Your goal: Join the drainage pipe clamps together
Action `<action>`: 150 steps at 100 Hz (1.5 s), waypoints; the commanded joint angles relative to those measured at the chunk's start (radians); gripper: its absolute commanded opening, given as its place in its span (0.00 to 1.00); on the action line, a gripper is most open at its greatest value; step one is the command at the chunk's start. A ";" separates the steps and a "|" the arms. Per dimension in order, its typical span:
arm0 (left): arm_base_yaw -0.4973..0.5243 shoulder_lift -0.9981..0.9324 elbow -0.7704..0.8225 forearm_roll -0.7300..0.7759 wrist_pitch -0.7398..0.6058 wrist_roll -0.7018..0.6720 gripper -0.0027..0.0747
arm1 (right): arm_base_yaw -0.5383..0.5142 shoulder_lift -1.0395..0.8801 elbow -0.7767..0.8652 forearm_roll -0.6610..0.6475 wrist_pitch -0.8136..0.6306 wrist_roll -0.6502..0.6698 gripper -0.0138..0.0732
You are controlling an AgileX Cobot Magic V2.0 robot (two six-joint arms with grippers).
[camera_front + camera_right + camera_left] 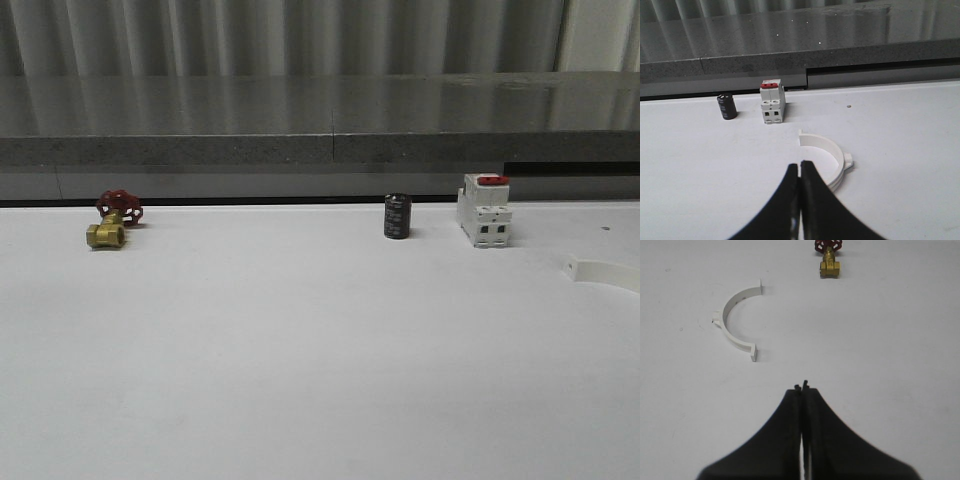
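A: How do your pincers stand?

B: My left gripper is clenched on nothing, and so is my right gripper. One clamp half lies flat on the table beyond my left tips, well apart. The other half sits just past my right tips.

A: And farther off?

B: A brass valve, a black capacitor and a breaker near the back edge.

A: Risks?

B: Thin plastic on a smooth top may skate away if I close off-centre, and misaligned flanges won't mate.
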 commanded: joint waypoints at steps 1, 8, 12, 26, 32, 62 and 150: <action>0.003 0.017 -0.036 -0.009 -0.044 -0.001 0.13 | -0.002 -0.021 -0.015 -0.002 -0.080 -0.006 0.08; 0.003 0.019 -0.036 -0.009 -0.037 -0.001 0.31 | -0.002 -0.021 -0.015 -0.002 -0.080 -0.006 0.08; 0.003 0.019 -0.036 -0.009 -0.033 -0.001 0.45 | -0.002 -0.021 -0.015 -0.002 -0.080 -0.006 0.08; 0.003 0.019 -0.036 -0.009 -0.033 -0.001 0.81 | -0.002 -0.021 -0.015 -0.002 -0.080 -0.006 0.08; 0.003 0.019 -0.036 -0.009 -0.027 -0.001 0.85 | -0.002 -0.021 -0.015 -0.002 -0.080 -0.006 0.08; 0.003 0.093 -0.038 0.012 -0.033 -0.059 0.84 | -0.002 -0.021 -0.015 -0.002 -0.080 -0.006 0.08; 0.247 1.010 -0.501 0.007 -0.123 0.136 0.84 | -0.002 -0.021 -0.015 -0.002 -0.080 -0.006 0.08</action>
